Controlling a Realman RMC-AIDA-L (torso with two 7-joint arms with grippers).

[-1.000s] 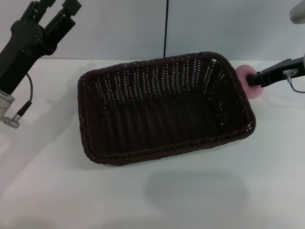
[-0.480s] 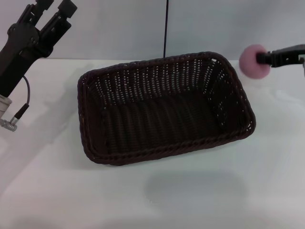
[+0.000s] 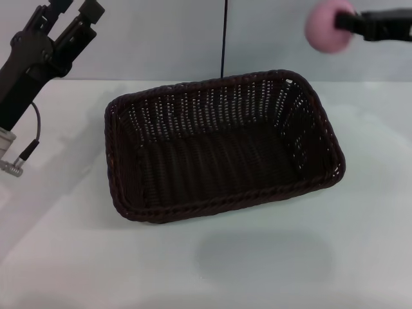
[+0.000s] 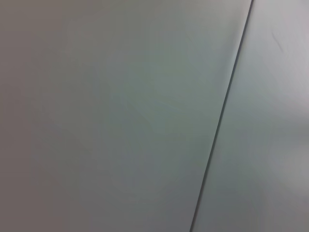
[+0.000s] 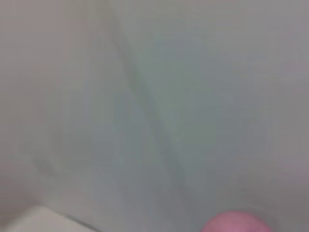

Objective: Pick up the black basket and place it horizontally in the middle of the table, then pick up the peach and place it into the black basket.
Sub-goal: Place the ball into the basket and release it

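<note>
Peach [image 3: 328, 25] at upper right of the head view, lifted clear of the tabletop [image 3: 270, 257], pinched by the right gripper [image 3: 344, 23], whose dark fingers [image 3: 360, 24] reach in from the right edge. Same pink fruit shows as a sliver at the lower edge of the right wrist view [image 5: 236, 224]; nothing else there but pale wall and a corner of the white tabletop.

Black basket [image 3: 222, 147] sits in the middle of the frame, long side running left to right, slightly skewed, right end a little higher in the frame. Woven interior bare. Peach is above and beyond its upper right corner, well apart from the rim.

Left gripper [image 3: 69, 8] raised at upper left, away from the basket, fingers spread with nothing between them. Thin dark seam runs down the wall behind the basket. Left wrist view shows only plain wall and a dark slanting line.
</note>
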